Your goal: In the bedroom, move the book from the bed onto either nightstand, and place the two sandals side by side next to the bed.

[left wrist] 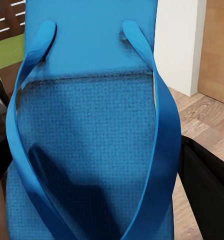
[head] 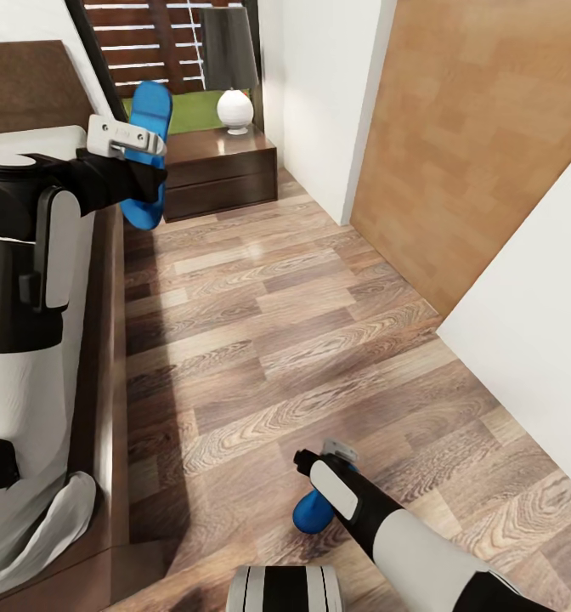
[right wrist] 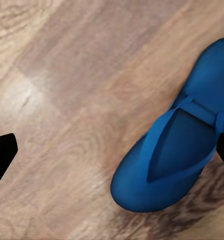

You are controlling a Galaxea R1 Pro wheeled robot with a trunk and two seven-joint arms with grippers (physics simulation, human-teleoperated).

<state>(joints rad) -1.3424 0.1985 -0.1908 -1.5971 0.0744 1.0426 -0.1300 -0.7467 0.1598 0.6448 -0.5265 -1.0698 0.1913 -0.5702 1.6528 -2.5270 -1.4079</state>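
Left pincer (head: pixel 137 143) is clamped on one blue sandal (head: pixel 147 153), held up in the air with its length running up and down, above the strip of wood floor (head: pixel 277 340) between the bed (head: pixel 31 340) and the nightstand (head: pixel 219 170); from the left wrist camera the sandal's textured sole and both straps sit close between the dark fingers (left wrist: pixel 207 190). Beyond that pincer stands the one nightstand in sight, carrying a single lamp (head: pixel 233 64) with a white round base and dark shade. Right pincer (head: pixel 324 476) hangs low over the floor with its jaws spread wide apart, and the second sandal (right wrist: pixel 177 150) lies flat on the planks right under it, strap side up, nearer one fingertip (right wrist: pixel 2 155) than the other. Two sandals in all, well apart from each other.
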